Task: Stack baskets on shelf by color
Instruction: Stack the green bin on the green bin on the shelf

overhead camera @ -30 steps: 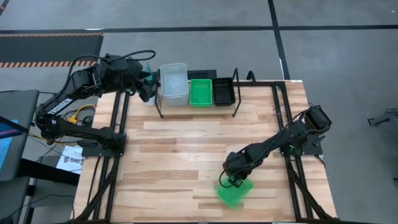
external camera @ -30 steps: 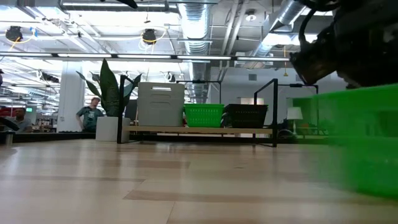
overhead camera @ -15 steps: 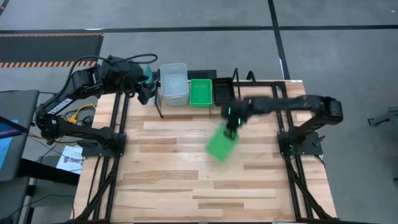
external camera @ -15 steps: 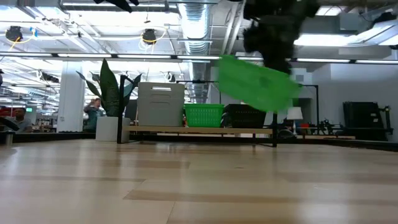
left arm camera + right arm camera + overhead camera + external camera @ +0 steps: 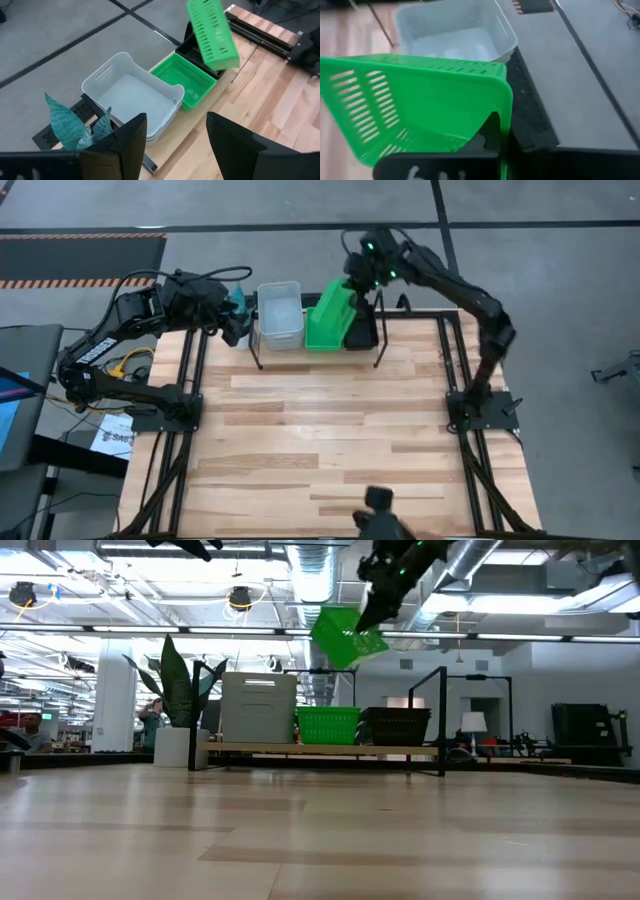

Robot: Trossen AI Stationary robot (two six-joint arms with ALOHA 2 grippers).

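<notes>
One green basket [image 5: 330, 317] is seen from above, tilted over the shelf [image 5: 315, 345], clenched by the right gripper [image 5: 362, 278]. At table level it hangs high above the green stack [image 5: 328, 725]. Released tilted, it could miss. The left gripper [image 5: 172, 145] is parked, released, beside the shelf.

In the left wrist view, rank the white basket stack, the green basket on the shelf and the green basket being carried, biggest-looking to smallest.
1. white basket stack, clearly the largest, though also nearest the camera.
2. green basket on the shelf and carried green basket, held tilted in the air by the right gripper: they look about alike, so no ranking.
</notes>
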